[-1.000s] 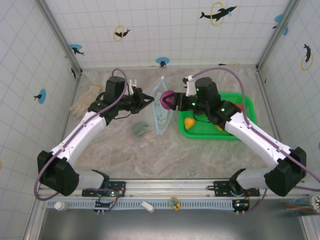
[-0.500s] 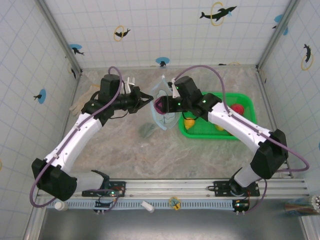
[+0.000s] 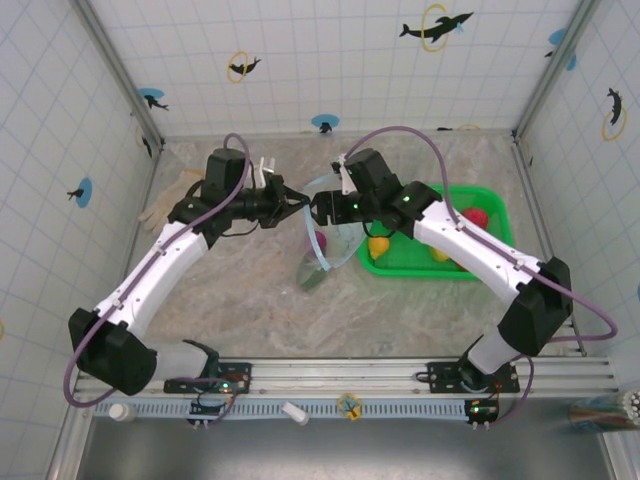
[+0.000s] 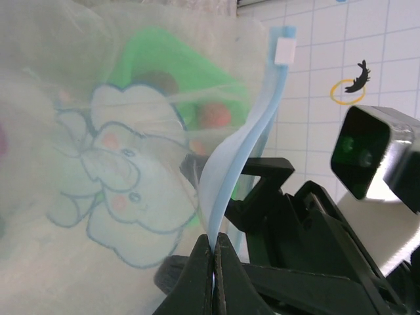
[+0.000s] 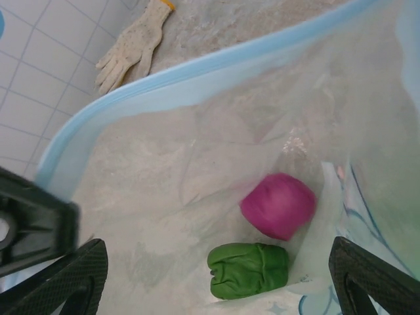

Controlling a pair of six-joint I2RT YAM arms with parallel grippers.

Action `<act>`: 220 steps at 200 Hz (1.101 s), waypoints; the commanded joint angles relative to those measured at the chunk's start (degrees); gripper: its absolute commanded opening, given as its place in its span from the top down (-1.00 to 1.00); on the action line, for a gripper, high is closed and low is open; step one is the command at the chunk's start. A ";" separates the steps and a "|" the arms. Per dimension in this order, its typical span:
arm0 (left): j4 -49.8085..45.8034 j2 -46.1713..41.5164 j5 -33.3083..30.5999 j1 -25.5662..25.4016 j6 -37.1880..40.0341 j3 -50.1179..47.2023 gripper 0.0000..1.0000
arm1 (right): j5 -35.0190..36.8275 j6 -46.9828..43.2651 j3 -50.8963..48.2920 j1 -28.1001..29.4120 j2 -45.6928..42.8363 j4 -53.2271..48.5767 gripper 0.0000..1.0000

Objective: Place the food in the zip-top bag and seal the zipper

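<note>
The zip-top bag (image 3: 327,248) hangs open at mid-table, clear with a printed elephant (image 4: 98,164). My left gripper (image 3: 298,200) is shut on its pale-blue zipper (image 4: 246,151), the jaws pinched flat on the strip (image 4: 214,246). Over the bag's mouth my right gripper (image 3: 318,206) stands open, its fingers spread wide with nothing between them (image 5: 216,289). Inside the bag lie a purple food piece (image 5: 278,205) and a green one (image 5: 248,270), side by side at the bottom. The zipper (image 5: 197,82) curves across the top of the right wrist view.
A green mesh basket (image 3: 440,272) sits right of the bag, holding a yellow piece (image 3: 378,245) and a red piece (image 3: 476,218). At the far left a white glove (image 3: 168,200) lies by the wall. Tiled walls enclose the table.
My right gripper carried the purple piece left from beside the basket to the bag's mouth and opened. The piece now lies inside the bag. The left gripper kept its hold.
</note>
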 commanded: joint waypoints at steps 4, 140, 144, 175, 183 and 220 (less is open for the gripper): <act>2.37 0.50 -0.59 0.44 -1.04 -1.64 1.00 | 0.20 -0.06 1.81 -0.66 -4.34 0.28 -0.76; -14.71 1.02 -8.16 3.15 7.49 7.12 1.00 | 9.44 0.72 -18.42 -15.33 -25.15 -8.32 -0.59; -15.58 0.95 -8.49 3.17 7.75 7.51 1.00 | 9.93 0.16 -18.38 -15.40 -25.14 -9.04 -0.59; -24.22 1.94 -12.24 3.24 9.29 13.09 1.00 | 13.35 -2.64 -16.72 -15.34 -24.73 -13.42 -0.60; -27.36 2.97 -13.65 3.26 10.05 16.22 1.00 | 13.51 -3.02 -17.20 -15.41 -25.35 -13.55 -0.61; -39.60 9.42 -18.80 3.26 12.43 30.20 1.00 | 15.25 -4.57 -22.56 -15.42 -28.73 -12.99 -0.62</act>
